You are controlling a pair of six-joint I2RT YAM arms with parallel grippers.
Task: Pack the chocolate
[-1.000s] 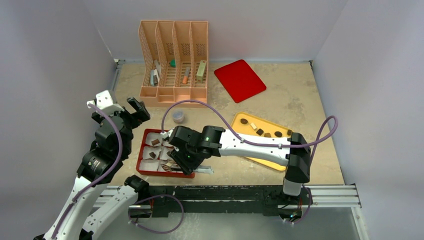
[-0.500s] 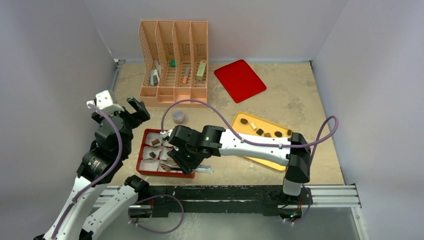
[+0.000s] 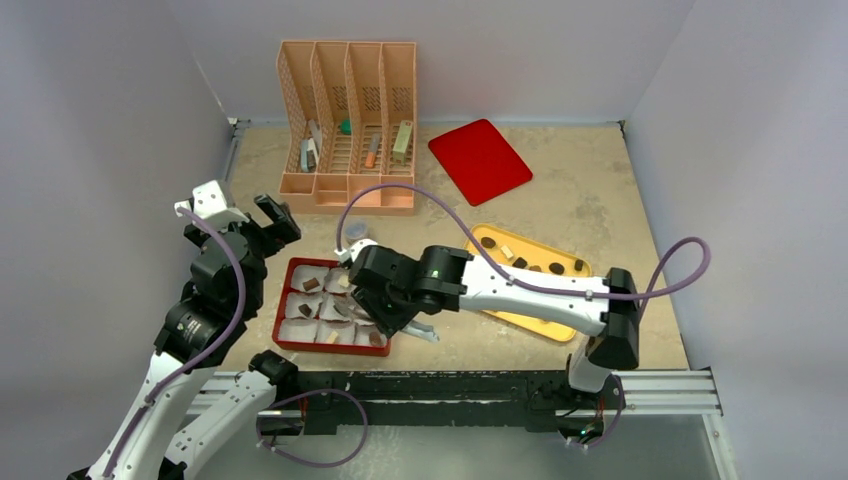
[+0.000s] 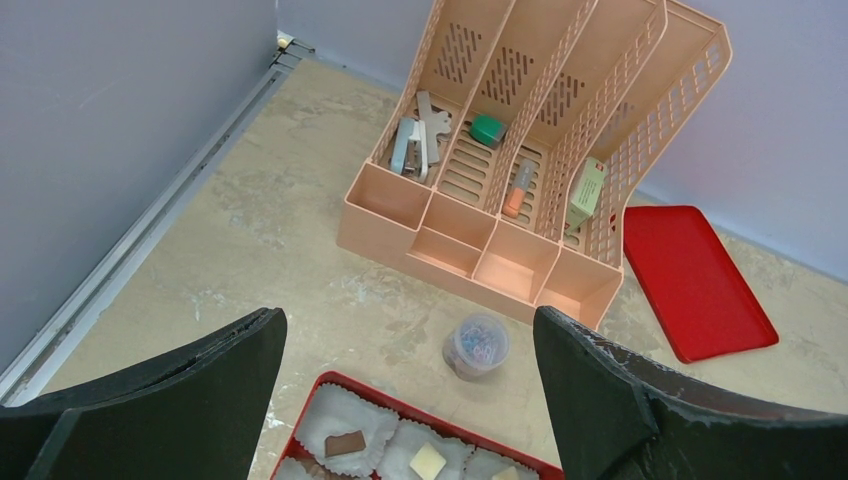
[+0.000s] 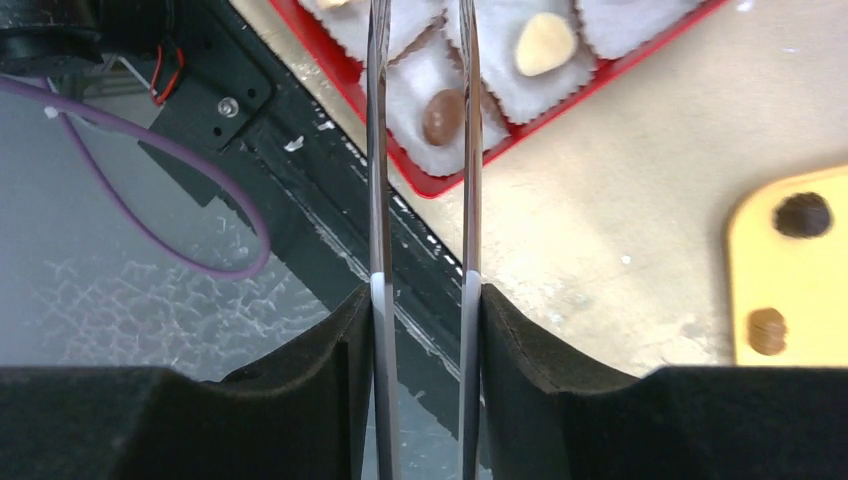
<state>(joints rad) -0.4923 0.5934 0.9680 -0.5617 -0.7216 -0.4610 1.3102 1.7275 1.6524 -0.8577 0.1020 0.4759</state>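
Right wrist: brown chocolate [image 5: 443, 117] between parted jaws.

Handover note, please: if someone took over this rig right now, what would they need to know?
Left gripper: open, empty, raised beside the red box.
Right gripper: blades apart over the box's near corner, nothing seen held.
Done: several paper cups in the box hold chocolate, among them a brown piece below the right blades.
Left: about six loose pieces on the yellow tray.
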